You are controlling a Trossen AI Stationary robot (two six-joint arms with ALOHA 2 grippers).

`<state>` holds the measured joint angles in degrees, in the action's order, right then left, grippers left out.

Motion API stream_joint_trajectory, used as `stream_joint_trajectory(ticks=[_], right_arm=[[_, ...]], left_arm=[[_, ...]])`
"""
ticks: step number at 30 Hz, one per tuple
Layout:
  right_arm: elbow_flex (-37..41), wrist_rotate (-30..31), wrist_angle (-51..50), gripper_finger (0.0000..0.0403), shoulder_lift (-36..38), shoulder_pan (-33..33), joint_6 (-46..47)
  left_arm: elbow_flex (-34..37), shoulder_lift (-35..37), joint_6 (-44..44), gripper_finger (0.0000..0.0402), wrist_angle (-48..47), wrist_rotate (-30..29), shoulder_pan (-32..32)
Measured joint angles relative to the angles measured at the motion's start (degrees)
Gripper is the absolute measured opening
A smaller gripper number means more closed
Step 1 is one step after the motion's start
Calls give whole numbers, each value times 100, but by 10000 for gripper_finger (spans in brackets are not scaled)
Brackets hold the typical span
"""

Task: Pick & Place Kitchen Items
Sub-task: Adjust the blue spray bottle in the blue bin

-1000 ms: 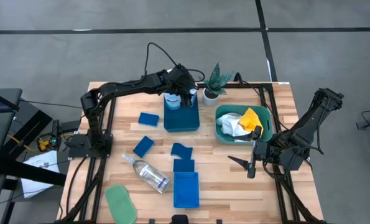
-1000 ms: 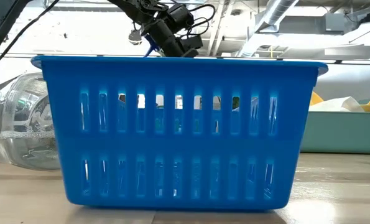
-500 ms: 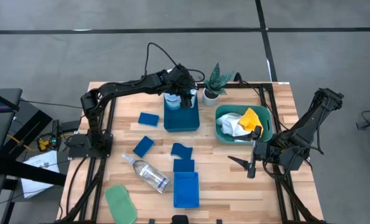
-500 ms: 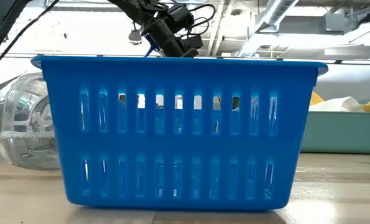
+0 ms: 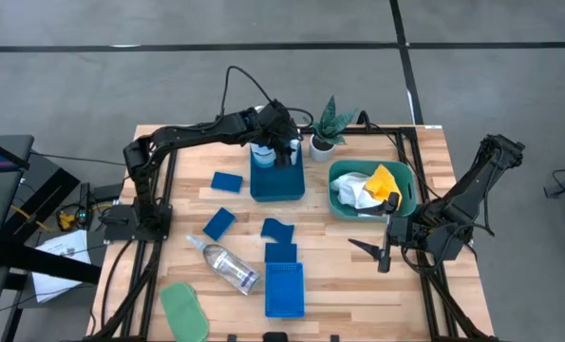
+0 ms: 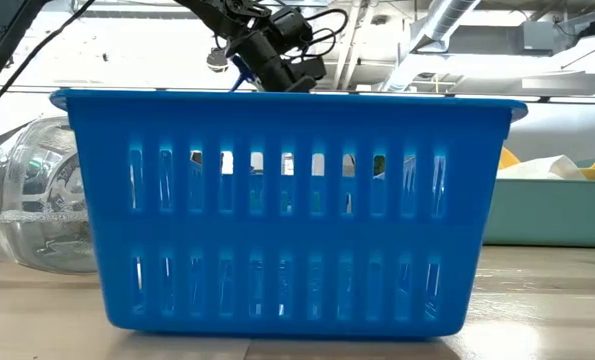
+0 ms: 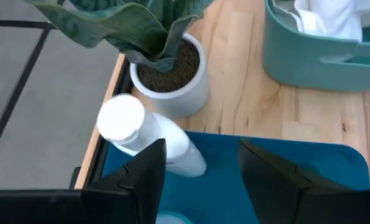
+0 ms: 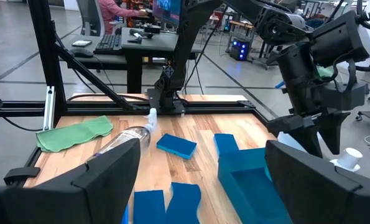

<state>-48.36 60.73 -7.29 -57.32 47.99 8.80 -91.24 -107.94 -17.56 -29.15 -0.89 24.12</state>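
Observation:
My left gripper (image 5: 284, 150) (image 7: 203, 146) is open above the far blue tray (image 5: 280, 185), near the potted plant (image 5: 325, 133). A white bottle (image 7: 144, 134) with a white cap lies tilted in that tray, beside one finger and not between the two. My right gripper (image 5: 382, 252) (image 8: 203, 146) waits open and empty near the teal tub (image 5: 407, 195), which holds white and yellow cloths (image 5: 367, 187). Several blue sponges (image 5: 227, 181), a clear bottle (image 5: 223, 263) and a green cloth (image 5: 184, 309) lie on the table.
A second blue slotted basket (image 5: 284, 290) stands at the near edge and fills the low view (image 6: 287, 200). Black frame rails (image 5: 401, 142) run along the table's sides. Bare wood lies between the sponges and the tub.

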Motion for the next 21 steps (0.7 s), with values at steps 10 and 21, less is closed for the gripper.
stream_joint_trajectory(ticks=[10,21], right_arm=[[0,-20,3,336,2,0,-5],[0,-70,4,336,1,0,6]], left_arm=[[0,304,2,195,57,661,-241],[9,1508,-2,195,-66,1133,-937]])
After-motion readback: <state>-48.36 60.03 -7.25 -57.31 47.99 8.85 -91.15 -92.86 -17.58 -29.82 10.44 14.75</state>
